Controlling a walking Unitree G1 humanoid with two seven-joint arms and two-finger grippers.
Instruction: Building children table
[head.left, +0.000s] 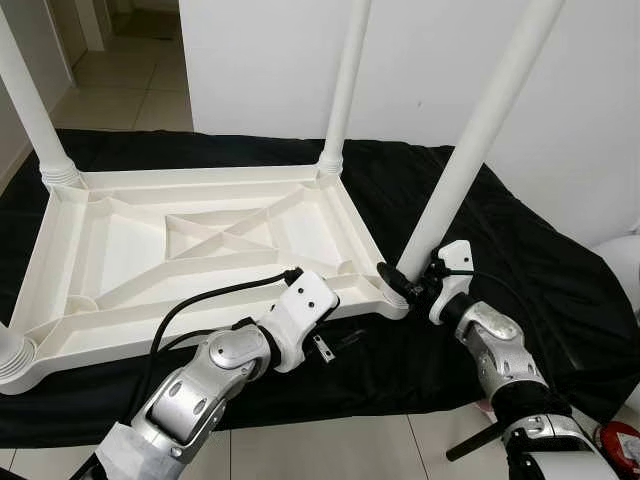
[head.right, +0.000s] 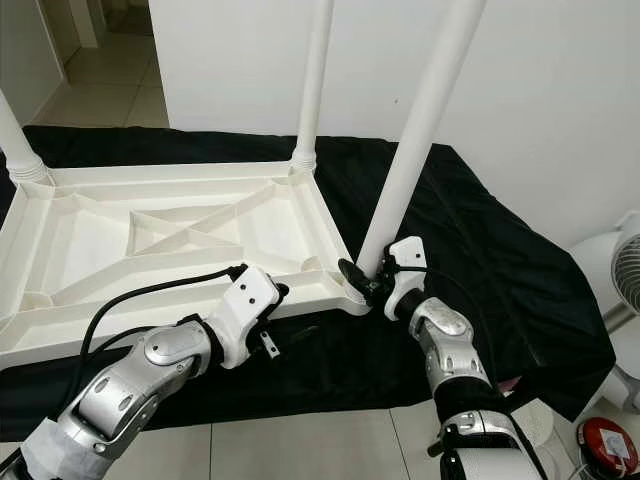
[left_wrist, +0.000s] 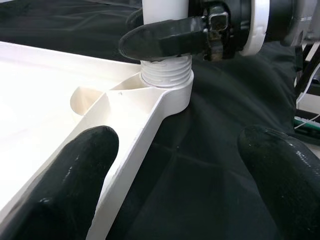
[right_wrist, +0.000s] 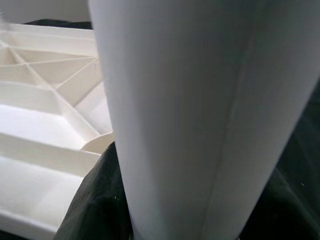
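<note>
right gripper (head.left: 397, 281) fingers pinch the leaning white leg (head.left: 470, 150) low at its threaded socket, left gripper (left_wrist: 175, 165) fingers spread nearby; the upturned tabletop (head.left: 200, 240) looks light, stiff, slick plastic.

The upturned tabletop (head.left: 190, 250) lies on a black cloth (head.left: 520, 270), three legs standing up from its corners. The tilted leg (head.left: 480, 130) at the near right corner blocks that side, and the right gripper (head.left: 398, 282) is clamped round its base. Between the ribs the shallow bays lie open from above. The left gripper (left_wrist: 175, 175), fingers spread, straddles the near rim. Cloth right of the leg is bare. A fan (head.right: 625, 270) stands further right.
</note>
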